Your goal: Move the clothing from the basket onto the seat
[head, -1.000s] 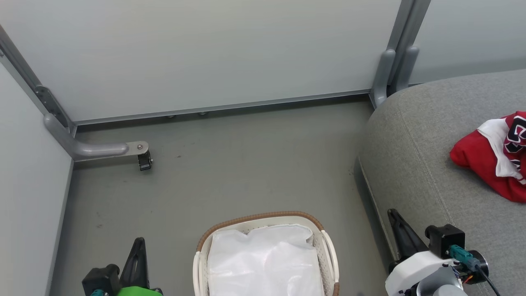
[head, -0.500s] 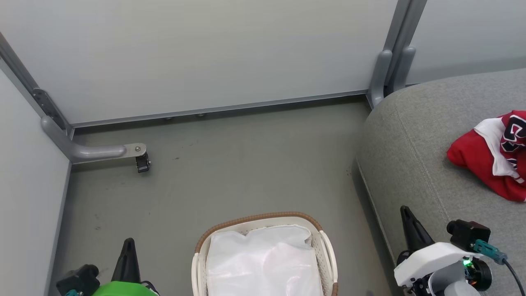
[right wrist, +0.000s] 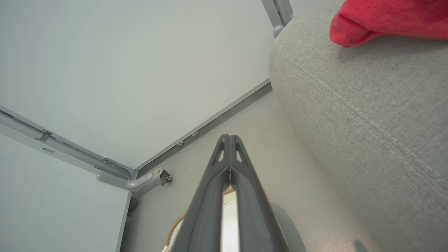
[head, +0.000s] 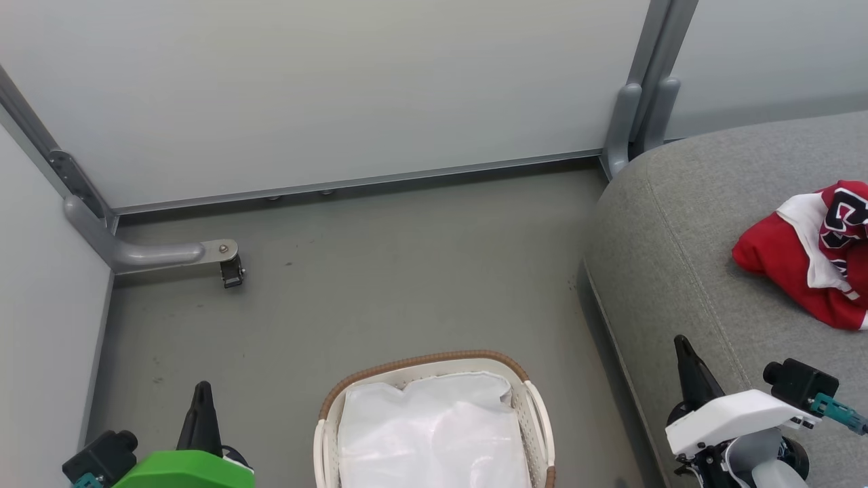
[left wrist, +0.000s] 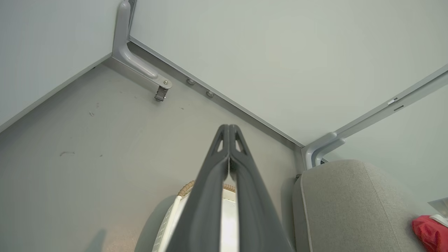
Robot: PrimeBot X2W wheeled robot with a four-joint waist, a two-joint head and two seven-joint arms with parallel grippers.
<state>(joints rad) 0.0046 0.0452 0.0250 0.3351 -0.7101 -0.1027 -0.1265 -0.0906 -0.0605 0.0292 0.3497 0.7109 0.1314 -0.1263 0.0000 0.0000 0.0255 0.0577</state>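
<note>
**A:** Where is the clothing?

**B:** The clothing lies bunched on the seat, near the right edge of the head view. It is red cloth with white trim, and part of a black, white-edged number shows.

**A:** And the basket?

**B:** The basket stands on the floor at the bottom middle, near the seat's rounded edge. Its white liner shows inside.

**A:** How do the tools stand?

**B:** The left tool is at the lower left, over the floor beside the basket. Its two dark fingers are pressed together and hold nothing. The right tool is at the lower right, by the seat's front edge, and it too is closed tight and empty.

**A:** How does the clothing lie relative to them?

**B:** It is well apart from both. It lies up and to the right of the right tool, with bare grey cushion between them. The left tool is on the far side of the basket from it. In the right wrist view the red cloth sits in the upper right corner, clear of the fingertips.
</note>
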